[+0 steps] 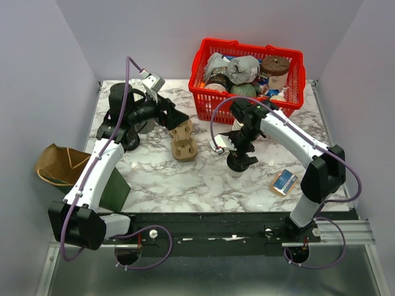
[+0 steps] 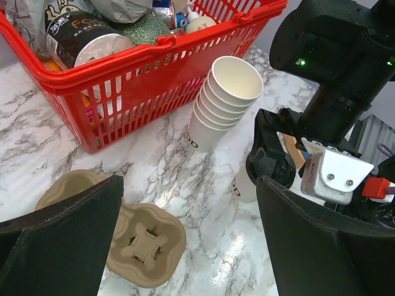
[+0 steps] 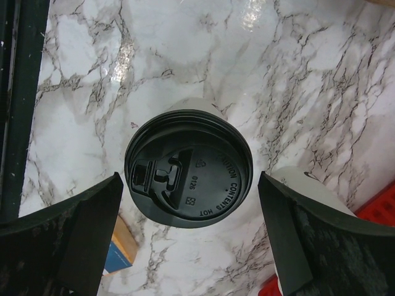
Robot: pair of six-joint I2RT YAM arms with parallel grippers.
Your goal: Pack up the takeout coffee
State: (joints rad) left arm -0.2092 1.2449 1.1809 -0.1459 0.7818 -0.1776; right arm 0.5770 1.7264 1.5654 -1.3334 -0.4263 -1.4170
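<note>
A crumpled brown paper bag lay at the far left, well away from the red basket and nearer the front of the marble bench than it.

The left arm reached toward the basket. The left claw hung wide apart with nothing between its fingers, off the basket's left front corner. Below it, a tan moulded-pulp cup carrier lay flat on the bench just left of that corner, with its cup wells empty.

A nested stack of white paper cups stood upright just in front of the basket's front wall, with the open mouth turned up.

The takeout coffee cup, white with a black sip lid, stood upright on the bench in front of the basket, further forward than the cup stack. The right claw pointed straight down over it, spread wide. One finger stood on each side of the lid, with a gap showing on both sides, so nothing was gripped.

The basket sat at the back of the bench and was heaped with packaged goods, among them a dark-labelled canister and grey wrapped bundles.

A small blue and tan box lay flat on the bench, well in front of the basket's right corner.
</note>
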